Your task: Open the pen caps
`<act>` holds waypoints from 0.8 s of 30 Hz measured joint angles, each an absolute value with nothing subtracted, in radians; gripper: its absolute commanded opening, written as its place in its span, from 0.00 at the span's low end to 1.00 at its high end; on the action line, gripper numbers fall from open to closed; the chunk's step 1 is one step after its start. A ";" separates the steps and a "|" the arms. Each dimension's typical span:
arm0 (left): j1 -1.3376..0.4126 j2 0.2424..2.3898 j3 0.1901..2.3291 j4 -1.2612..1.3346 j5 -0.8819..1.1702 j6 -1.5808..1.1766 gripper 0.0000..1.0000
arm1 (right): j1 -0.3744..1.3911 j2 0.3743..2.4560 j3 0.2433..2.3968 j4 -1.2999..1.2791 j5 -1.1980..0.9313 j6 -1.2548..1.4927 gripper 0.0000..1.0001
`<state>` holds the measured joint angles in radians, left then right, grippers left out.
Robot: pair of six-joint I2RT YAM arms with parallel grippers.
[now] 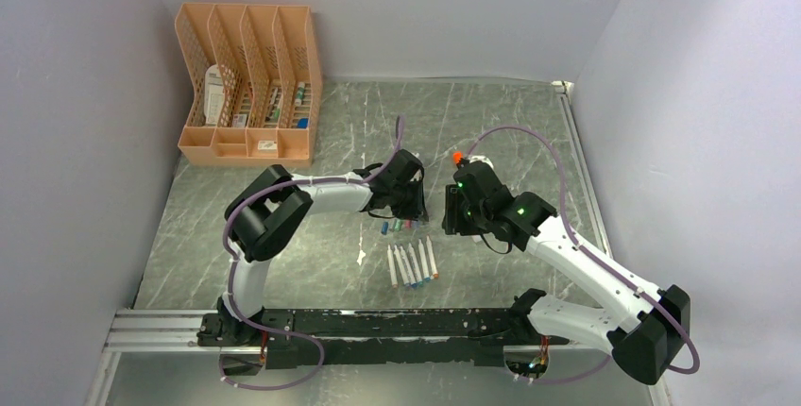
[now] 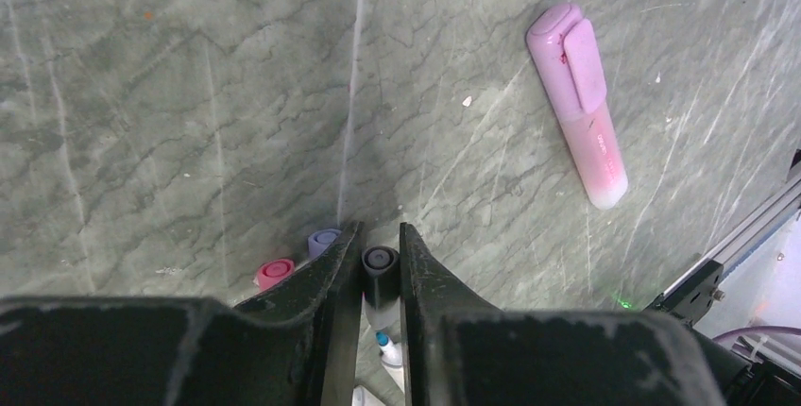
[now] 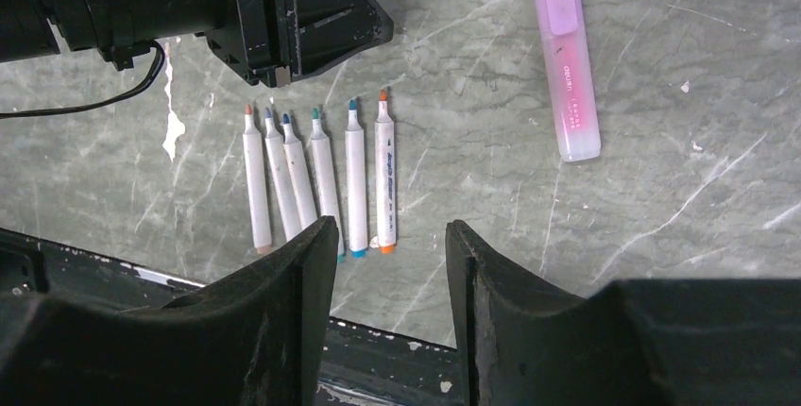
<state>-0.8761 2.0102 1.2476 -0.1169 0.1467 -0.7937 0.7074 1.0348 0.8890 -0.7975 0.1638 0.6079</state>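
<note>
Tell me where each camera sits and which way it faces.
Top external: above and behind, looking down on the table; the left arm and right arm show whole.
Left wrist: aimed down past the left gripper, a grey cap between its fingers.
Right wrist: aimed down over the right gripper, open, at the white pens; the left gripper shows too.
Shared: both wrist views catch the pink highlighter.

Grey table (image 1: 491, 123), 6 pens (image 3: 324, 175), highlighter (image 3: 565, 57), possibly 6 caps (image 1: 397, 227)

On the desk (image 1: 491, 132), the left arm (image 1: 331, 196) reaches over small coloured caps (image 1: 398, 226) just behind a row of white pens (image 1: 412, 262), the right arm (image 1: 576, 260) alongside, an orange file rack (image 1: 247, 85) back left.
</note>
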 measured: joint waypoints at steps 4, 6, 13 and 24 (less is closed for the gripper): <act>-0.876 2.010 1.254 -0.134 0.138 -0.794 0.33 | 0.707 1.035 0.889 -0.797 0.163 0.607 0.46; -0.876 2.010 1.254 -0.136 0.136 -0.794 0.35 | 0.707 1.035 0.889 -0.797 0.160 0.607 0.46; -0.877 2.010 1.262 -0.147 0.135 -0.794 0.36 | 0.707 1.035 0.889 -0.795 0.150 0.603 0.46; -0.877 1.964 1.293 -0.220 0.126 -0.789 0.51 | 0.707 1.051 0.889 -0.794 0.152 0.601 0.47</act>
